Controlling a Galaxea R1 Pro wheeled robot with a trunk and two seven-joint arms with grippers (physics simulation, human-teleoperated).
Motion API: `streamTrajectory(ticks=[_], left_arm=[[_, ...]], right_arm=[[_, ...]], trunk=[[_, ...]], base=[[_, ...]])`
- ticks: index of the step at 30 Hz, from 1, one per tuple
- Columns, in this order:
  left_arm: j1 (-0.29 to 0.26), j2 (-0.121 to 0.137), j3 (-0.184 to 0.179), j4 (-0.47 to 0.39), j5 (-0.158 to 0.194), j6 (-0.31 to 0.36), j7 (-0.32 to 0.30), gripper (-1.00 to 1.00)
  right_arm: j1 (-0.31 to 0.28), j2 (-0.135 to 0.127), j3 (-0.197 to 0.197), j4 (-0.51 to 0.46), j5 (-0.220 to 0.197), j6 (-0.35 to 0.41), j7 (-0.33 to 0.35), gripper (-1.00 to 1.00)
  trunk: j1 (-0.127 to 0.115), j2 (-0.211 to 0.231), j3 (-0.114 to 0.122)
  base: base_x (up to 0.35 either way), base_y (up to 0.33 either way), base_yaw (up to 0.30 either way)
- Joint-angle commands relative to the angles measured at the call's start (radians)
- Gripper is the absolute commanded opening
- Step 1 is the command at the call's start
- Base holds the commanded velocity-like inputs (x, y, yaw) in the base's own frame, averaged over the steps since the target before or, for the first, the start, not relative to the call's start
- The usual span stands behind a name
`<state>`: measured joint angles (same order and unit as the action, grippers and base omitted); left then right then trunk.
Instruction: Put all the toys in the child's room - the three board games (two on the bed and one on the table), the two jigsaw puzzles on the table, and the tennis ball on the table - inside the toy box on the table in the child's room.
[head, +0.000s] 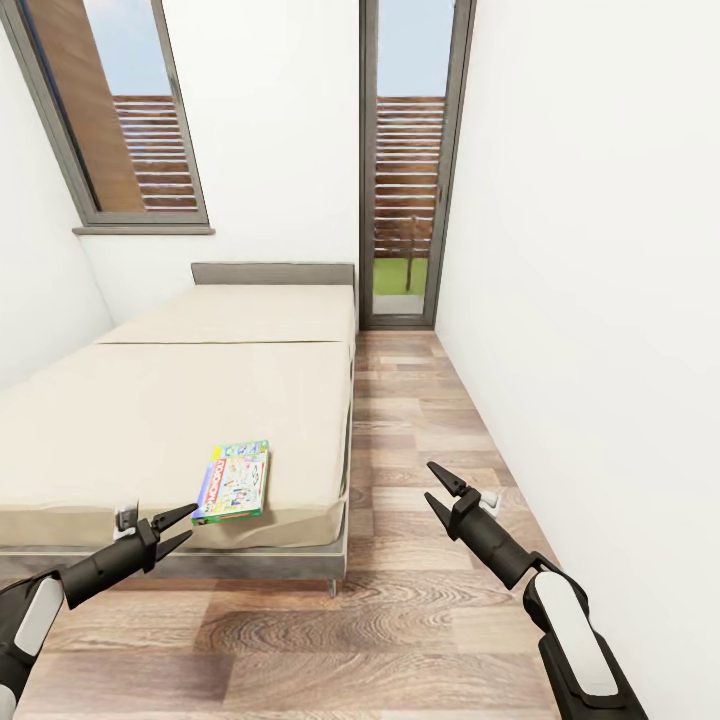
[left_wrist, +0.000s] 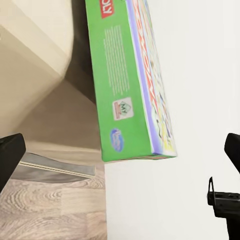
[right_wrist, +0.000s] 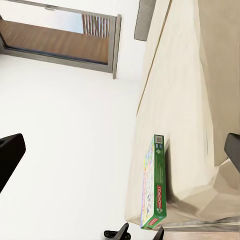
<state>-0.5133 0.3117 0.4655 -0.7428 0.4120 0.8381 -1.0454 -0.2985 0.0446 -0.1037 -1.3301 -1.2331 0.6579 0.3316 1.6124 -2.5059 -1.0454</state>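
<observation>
Your left gripper (head: 178, 530) and right gripper (head: 440, 487) each end in two black pointed fingers on slim black wrists. Both forearms are black with white panels; small grey brackets sit beside each wrist.

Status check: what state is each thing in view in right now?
Board game: lying flat near the bed's front corner, ungrasped.
Bed: only this one game on it.
Left gripper: open, empty, just short of the game.
Right gripper: open, empty, over the floor.
</observation>
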Motion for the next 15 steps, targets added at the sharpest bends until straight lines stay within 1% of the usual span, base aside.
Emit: streamTrajectory(ticks=[1, 10, 15], left_arm=[[-0.001, 0.0, 0.001, 0.0, 0.002, 0.006, -0.002, 1.0], [-0.001, 0.0, 0.001, 0.0, 0.002, 0.006, -0.001, 1.0], [-0.001, 0.001, 0.001, 0.0, 0.002, 0.007, -0.002, 1.0]], right_arm=[[-0.001, 0.001, -0.003, 0.0, -0.002, 0.008, 0.001, 1.0], [-0.001, -0.007, 0.001, 0.0, 0.0, 0.01, -0.008, 1.0], [-0.001, -0.011, -0.001, 0.0, 0.0, 0.014, -0.014, 1.0]], trunk=[[0.0, 0.0, -0.001], [0.0, 0.0, -0.001], [0.0, 0.0, -0.001]], base=[[0.0, 0.0, 0.0], [0.0, -0.004, 0.0], [0.0, -0.105, 0.0]])
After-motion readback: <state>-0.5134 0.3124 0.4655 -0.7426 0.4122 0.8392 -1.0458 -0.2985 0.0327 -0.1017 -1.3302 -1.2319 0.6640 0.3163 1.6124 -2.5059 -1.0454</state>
